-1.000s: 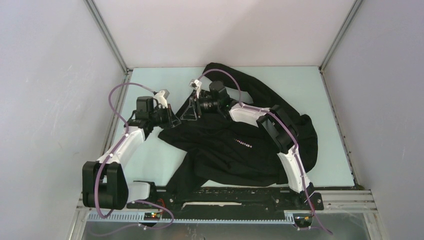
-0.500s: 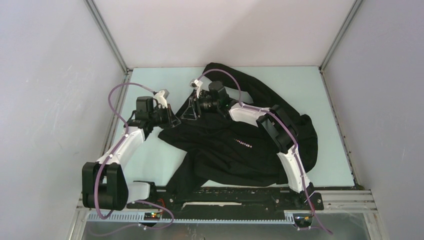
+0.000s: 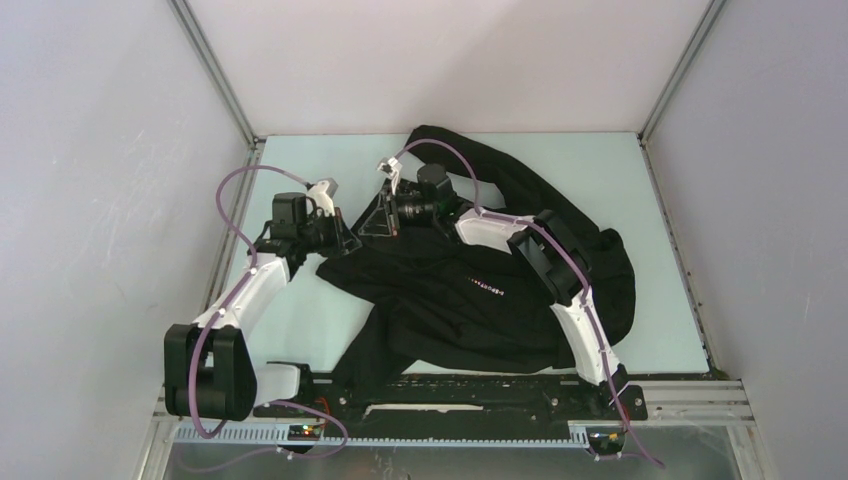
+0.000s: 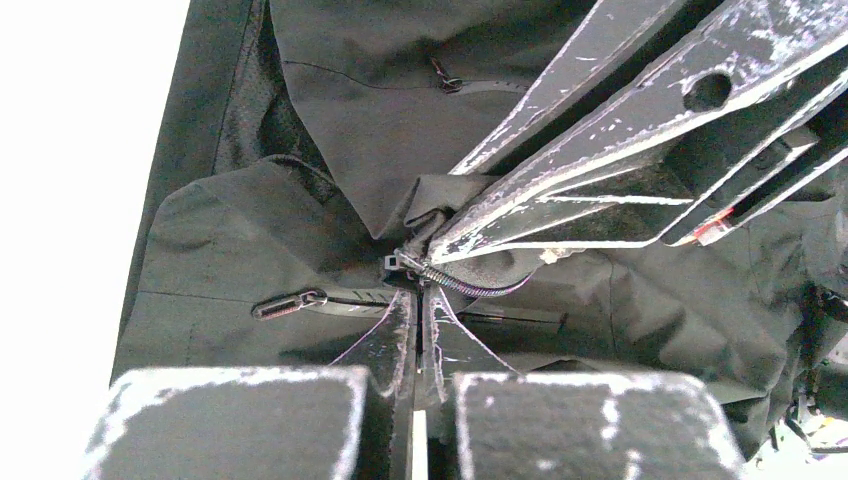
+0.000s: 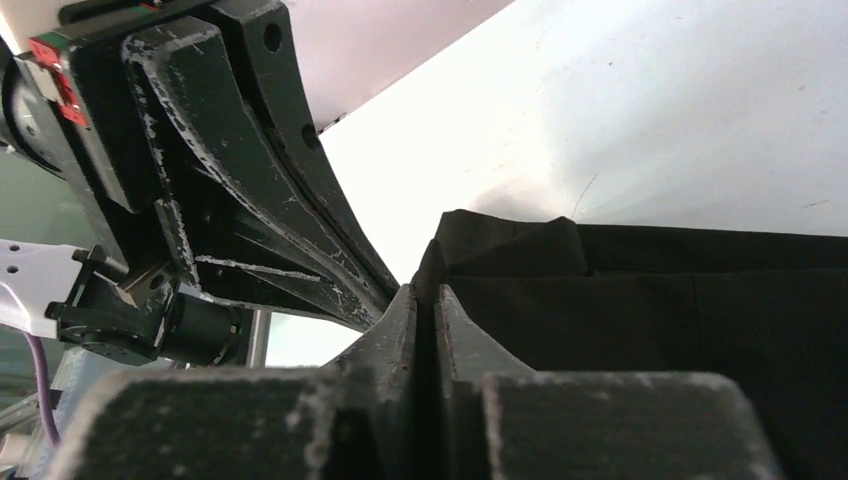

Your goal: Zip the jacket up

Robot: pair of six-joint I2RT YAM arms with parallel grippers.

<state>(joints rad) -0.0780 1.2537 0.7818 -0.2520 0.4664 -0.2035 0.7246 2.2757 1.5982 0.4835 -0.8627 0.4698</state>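
Note:
The black jacket (image 3: pixel 480 290) lies crumpled over the middle and right of the pale table. Both grippers meet at its left corner. My left gripper (image 3: pixel 348 240) is shut, its tips (image 4: pixel 420 292) pinching the fabric just under the zipper's end (image 4: pixel 402 262), with folds radiating from the pinch. My right gripper (image 3: pixel 372 225) reaches in from the right; its tips (image 4: pixel 432 252) sit at the same zipper end. In the right wrist view its fingers (image 5: pixel 425 292) are closed on a fold of the jacket's edge (image 5: pixel 650 300), close beside the left fingers (image 5: pixel 250 200).
A pocket zipper pull (image 4: pixel 290 303) lies flat on the fabric left of the pinch. Grey enclosure walls and metal posts (image 3: pixel 215 80) ring the table (image 3: pixel 300 320). A black rail (image 3: pixel 450 385) runs along the near edge, under the jacket's hem.
The right gripper's fingers have closed onto the jacket's edge, and that arm has shifted slightly left. The left arm has held still, shut throughout.

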